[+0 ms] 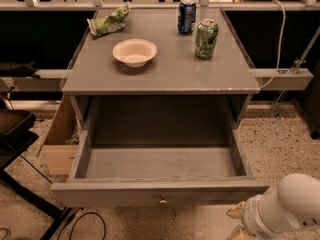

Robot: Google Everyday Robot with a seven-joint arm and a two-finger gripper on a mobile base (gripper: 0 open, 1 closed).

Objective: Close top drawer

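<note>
A: Where is the claw (pixel 238 218)?
B: Five o'clock, at the tip of the white arm (pixel 285 206), just below the right end of the drawer front. The bottom edge cuts most of it off, but it is fairly wide open.
A: And the top drawer (pixel 160 193)?
B: Standing wide open toward six o'clock, knob (pixel 163 201) centred.
A: Farther back?
B: A cardboard box (pixel 59 146) at nine, half hidden. On the table (pixel 165 79): bowl (pixel 134 52), green can (pixel 206 39), blue can (pixel 186 16), and a crumpled bag (pixel 107 24) at eleven.

The arm (pixel 290 204) shows at lower right, claw (pixel 236 218) seemingly at the bottom edge.
</note>
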